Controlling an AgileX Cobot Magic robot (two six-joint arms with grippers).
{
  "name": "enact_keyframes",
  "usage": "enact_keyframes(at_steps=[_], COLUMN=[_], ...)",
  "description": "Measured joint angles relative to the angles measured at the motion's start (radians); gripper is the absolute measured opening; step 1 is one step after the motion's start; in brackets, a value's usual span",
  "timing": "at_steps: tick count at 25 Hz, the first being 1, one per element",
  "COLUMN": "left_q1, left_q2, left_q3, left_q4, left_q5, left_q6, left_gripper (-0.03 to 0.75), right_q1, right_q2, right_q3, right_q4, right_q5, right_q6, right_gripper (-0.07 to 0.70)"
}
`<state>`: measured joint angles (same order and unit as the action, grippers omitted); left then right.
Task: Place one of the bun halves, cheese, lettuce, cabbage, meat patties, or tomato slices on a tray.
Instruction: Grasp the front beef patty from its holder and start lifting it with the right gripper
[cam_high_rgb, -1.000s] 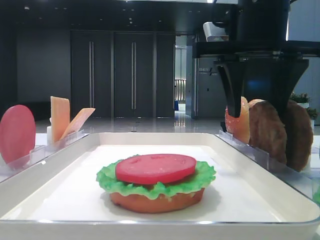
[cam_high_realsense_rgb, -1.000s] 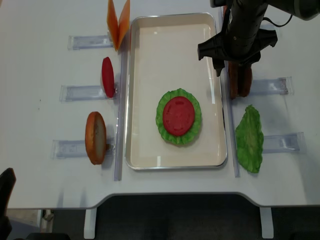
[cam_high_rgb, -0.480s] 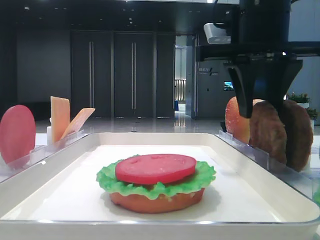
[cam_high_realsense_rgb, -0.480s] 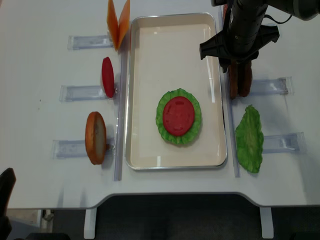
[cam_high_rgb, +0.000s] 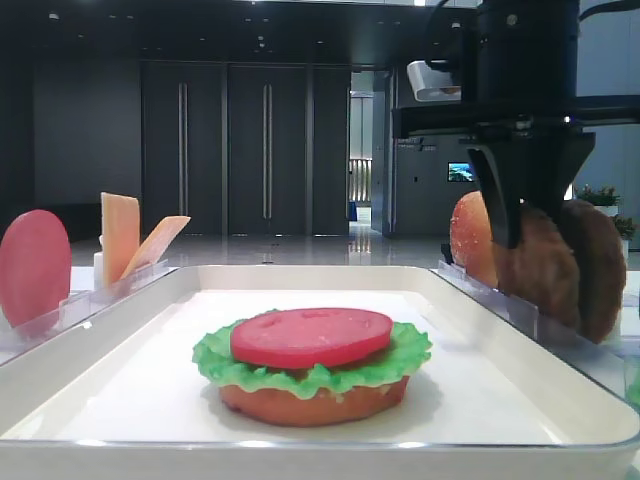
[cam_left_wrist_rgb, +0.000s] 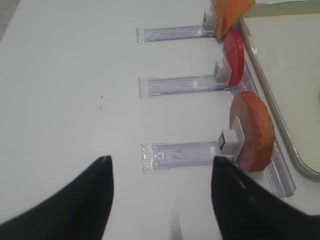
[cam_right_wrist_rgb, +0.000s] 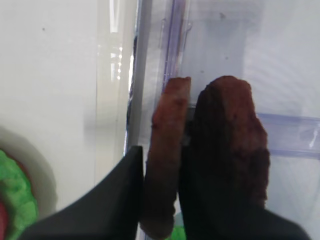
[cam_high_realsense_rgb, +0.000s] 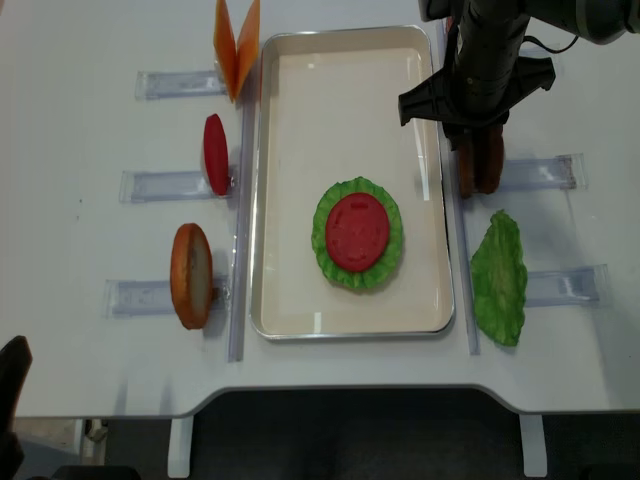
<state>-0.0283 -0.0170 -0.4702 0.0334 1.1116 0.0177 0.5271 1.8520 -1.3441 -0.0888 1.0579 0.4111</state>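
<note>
A: Nearest item, low front view?

B: Tray (cam_high_rgb: 120, 370), white, rimmed. On it one stack: bun half (cam_high_rgb: 310, 400) at the bottom, lettuce (cam_high_rgb: 405, 350) over it, tomato slice (cam_high_rgb: 312, 336) on top.

A: Beyond that, right side?

B: Clear rack (cam_high_rgb: 520, 310) just beside the tray's right rim. Two patties (cam_right_wrist_rgb: 165, 150) standing on edge in it, faces parallel, close together. A speckled bun half (cam_high_rgb: 466, 238) stands behind them.

A: Right gripper?

B: Right gripper (cam_right_wrist_rgb: 161, 195), coming down from above. In the wrist view its two dark fingers (cam_right_wrist_rgb: 120, 200) bracket the thinner-looking patty, the one nearer the tray; the second patty (cam_right_wrist_rgb: 232, 150) stands outside the far finger. Jaws drawn in against that disc's faces. Whether the hold is firm I cannot tell.

A: The relation that matters?

B: The patty's flat faces meet the fingers; its edge points up into the gripper. Judged: a straight lift clears the slot, then a carry leftward over the rim to the stack.

A: Left side?

B: Left gripper (cam_left_wrist_rgb: 160, 200) hangs spread and empty over bare table, near a rack with another bun half (cam_left_wrist_rgb: 252, 132). Further: a second tomato slice (cam_left_wrist_rgb: 233, 57), then cheese (cam_left_wrist_rgb: 227, 10). The right arm is far nearer the patties.
</note>
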Motion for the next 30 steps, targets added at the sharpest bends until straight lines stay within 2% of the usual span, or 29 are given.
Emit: enact_keyframes(at_steps=[3, 11, 19, 23, 27, 30], left_q1=[0.0, 0.0, 0.0, 0.0, 0.0, 0.0], left_q2=[0.0, 0.0, 0.0, 0.0, 0.0, 0.0], left_q3=[0.0, 0.0, 0.0, 0.0, 0.0, 0.0], left_q4=[0.0, 0.0, 0.0, 0.0, 0.0, 0.0], left_q5=[0.0, 0.0, 0.0, 0.0, 0.0, 0.0], left_q6=[0.0, 0.0, 0.0, 0.0, 0.0, 0.0], left_gripper=[0.471, 0.471, 0.471, 0.471, 0.471, 0.471], right_q1=[0.0, 0.0, 0.0, 0.0, 0.0, 0.0], right_q2=[0.0, -0.001, -0.055, -0.097, -0.138, -0.181], right_q3=[0.0, 0.0, 0.0, 0.0, 0.0, 0.0], right_q4=[-0.017, -0.015, 0.02, 0.049, 0.069, 0.089], right_q5=[0.007, 0.014, 0.047, 0.079, 0.141, 0.147], right_q6=[0.0, 0.0, 0.001, 0.001, 0.001, 0.001], right_gripper=[0.114, 0.114, 0.114, 0.114, 0.113, 0.112])
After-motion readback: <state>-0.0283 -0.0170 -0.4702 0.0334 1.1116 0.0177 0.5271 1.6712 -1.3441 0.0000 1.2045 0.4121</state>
